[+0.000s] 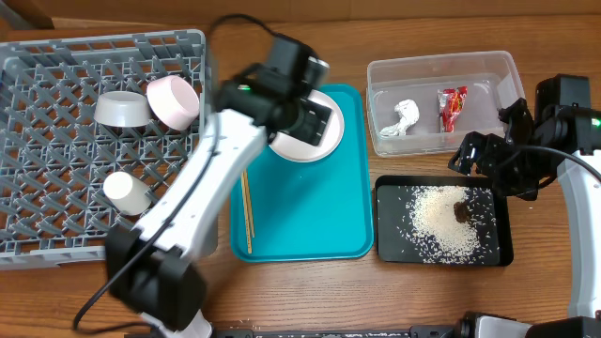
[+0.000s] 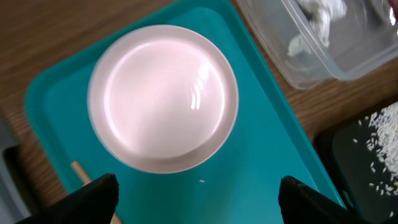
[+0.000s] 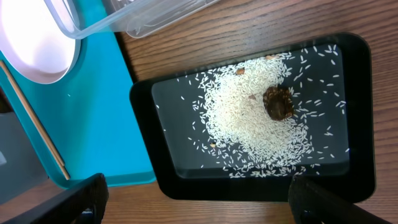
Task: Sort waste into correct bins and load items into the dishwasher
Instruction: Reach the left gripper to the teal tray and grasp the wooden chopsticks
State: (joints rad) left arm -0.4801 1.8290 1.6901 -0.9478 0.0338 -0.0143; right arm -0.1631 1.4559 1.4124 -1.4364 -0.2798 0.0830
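Right, the left hand [image 2: 199, 202] hangs over the round white plate [image 2: 163, 99]. Its two dark fingers [image 2: 93, 199] are spread wide with nothing between them. The plate lies flat below on the large teal plastic serving tray [image 1: 319, 225]. Thin wooden chopsticks [image 1: 247, 211] lie along that tray's left side, near the plate but apart from it.

Over on the left of the wooden desk [image 1: 394, 28], the big square grey plastic dish rack [image 1: 56, 225] carries three pieces. A pale grey bowl [image 1: 122, 109] and a pink bowl [image 1: 175, 101] sit side by side near its top right, the pink one tilted. A small white cup [image 1: 127, 192] leans over lower down.

To the right of the teal tray, the clear rectangular plastic tub [image 1: 493, 84] holds a crumpled white tissue [image 1: 402, 117] and a crinkled red foil wrapper [image 1: 453, 106], apart from one another. Just below the tub sits the shallow black rectangular tray [image 3: 357, 124]. Loose white rice grains [image 3: 242, 130] are heaped across its floor, and a small brown food lump [image 3: 278, 102] rests on the right part of the pile.

And the right hand [image 3: 205, 205] hovers above the gap between tub and black tray, toward their right end, fingers splayed and holding nothing.
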